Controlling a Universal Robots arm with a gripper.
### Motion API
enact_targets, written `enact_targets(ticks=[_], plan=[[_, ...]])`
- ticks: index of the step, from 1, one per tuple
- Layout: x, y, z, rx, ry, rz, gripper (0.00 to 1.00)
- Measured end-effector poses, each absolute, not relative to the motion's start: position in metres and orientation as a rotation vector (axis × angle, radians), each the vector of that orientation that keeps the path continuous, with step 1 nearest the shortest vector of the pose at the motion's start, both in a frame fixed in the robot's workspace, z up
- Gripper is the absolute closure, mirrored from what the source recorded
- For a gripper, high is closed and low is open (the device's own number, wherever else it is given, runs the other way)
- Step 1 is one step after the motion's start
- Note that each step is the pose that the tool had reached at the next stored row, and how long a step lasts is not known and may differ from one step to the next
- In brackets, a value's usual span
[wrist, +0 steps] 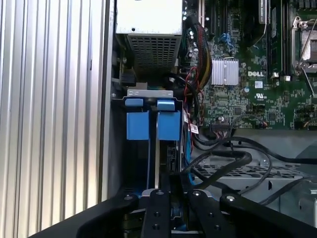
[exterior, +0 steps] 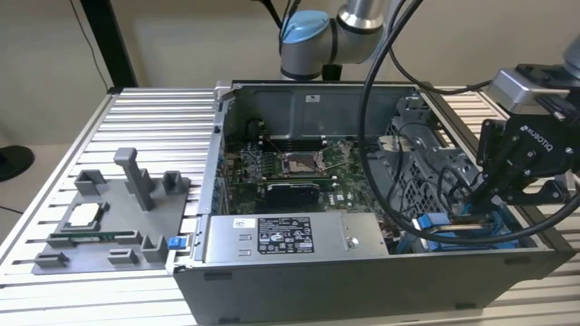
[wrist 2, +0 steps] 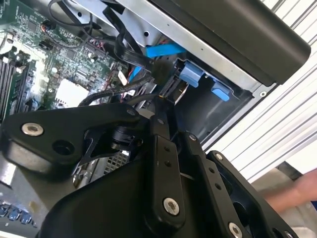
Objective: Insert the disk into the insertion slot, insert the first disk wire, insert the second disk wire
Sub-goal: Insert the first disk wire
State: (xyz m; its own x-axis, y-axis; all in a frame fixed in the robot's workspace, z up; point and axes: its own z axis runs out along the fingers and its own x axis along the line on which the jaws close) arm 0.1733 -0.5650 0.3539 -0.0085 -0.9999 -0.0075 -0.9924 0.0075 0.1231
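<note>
The disk (wrist: 157, 148) stands edge-on in the insertion slot (wrist: 133, 163) of the drive bay, and its bright blue carrier frame (wrist: 168, 125) has a second blue carrier (wrist: 137, 125) beside it. In the exterior view the blue carrier frame (exterior: 433, 223) lies at the case's front corner on the exterior view's right. My gripper (exterior: 476, 204) reaches down into that bay. Its fingers (wrist 2: 159, 124) are drawn together on the black connector of a disk wire (wrist 2: 159, 69), just behind the disk's rear edge. The gripper (wrist: 170, 179) sits right over the disk.
The open computer case (exterior: 363, 278) holds a motherboard (exterior: 290, 170), a grey labelled power-supply box (exterior: 285, 238) and loose black cables (wrist: 233, 158). A grey fixture plate (exterior: 109, 217) lies on the slatted table at the exterior view's left. A person's hand (wrist 2: 297, 193) is near the table edge.
</note>
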Motion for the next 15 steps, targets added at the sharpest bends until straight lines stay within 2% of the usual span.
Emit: enact_targets(ticks=[15], plan=[[0.1768,-0.5640,0.3468,2.159,-2.175,-0.132,1.00]])
